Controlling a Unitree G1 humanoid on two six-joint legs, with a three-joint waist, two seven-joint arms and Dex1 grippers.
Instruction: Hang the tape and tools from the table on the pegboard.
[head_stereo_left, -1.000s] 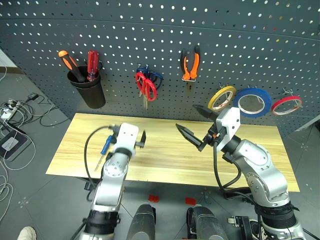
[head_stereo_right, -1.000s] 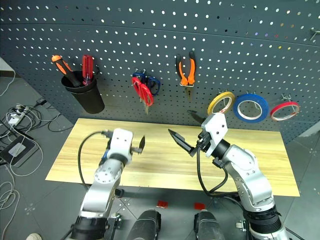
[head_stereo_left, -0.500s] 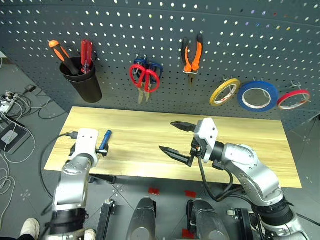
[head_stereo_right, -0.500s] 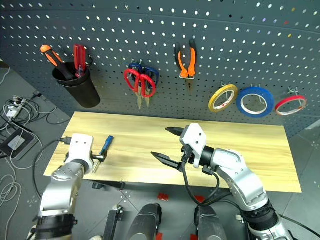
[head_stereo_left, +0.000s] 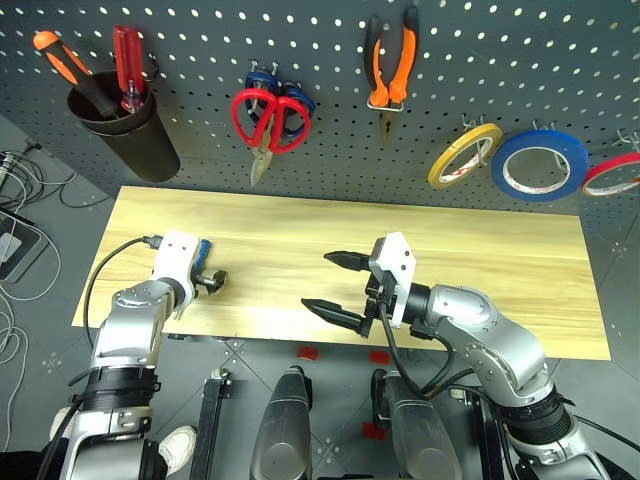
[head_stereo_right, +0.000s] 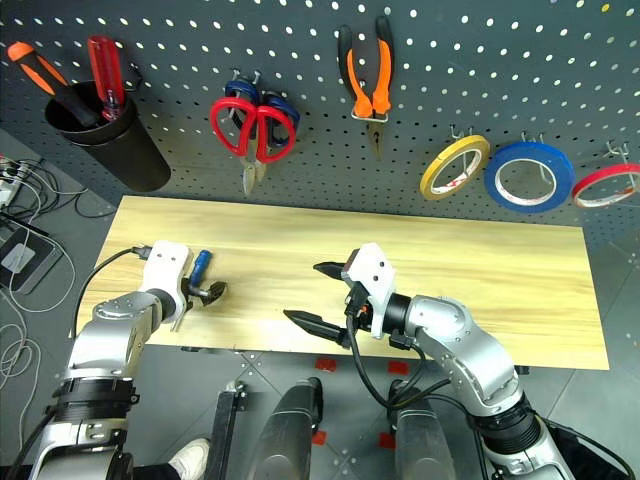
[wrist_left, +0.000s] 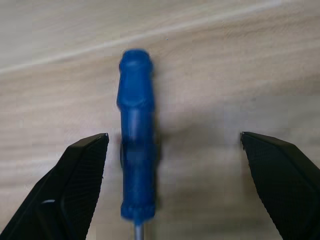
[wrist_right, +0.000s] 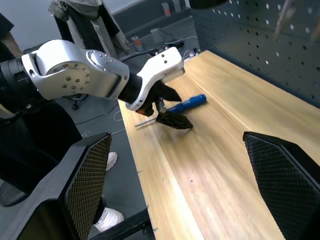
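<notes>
- 1 tool left on the table (head_stereo_left: 480, 250): screwdriver (wrist_left: 136, 150), lying flat near the left end. Pliers (head_stereo_left: 388, 60), red scissors (head_stereo_left: 262, 120) and tape (head_stereo_left: 463, 156) already hang on the pegboard (head_stereo_left: 300, 40).
- Left gripper (wrist_left: 172, 180) wide open, straddling the handle — not touching it.
- Right gripper (head_stereo_left: 335, 285) open, empty, mid-table.
- Risk: handle sits off-centre, near 1 finger (wrist_left: 75, 185) — closing could roll it out or pinch it skewed.

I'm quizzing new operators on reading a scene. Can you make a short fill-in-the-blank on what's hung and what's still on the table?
1. The blue-handled screwdriver lies on the ____.
2. The open fingers of the ____ gripper straddle that screwdriver.
3. The pliers hang on the ____.
4. The tan-yellow tape hangs beside the ____ roll.

Missing words: table; left; pegboard; blue
</notes>
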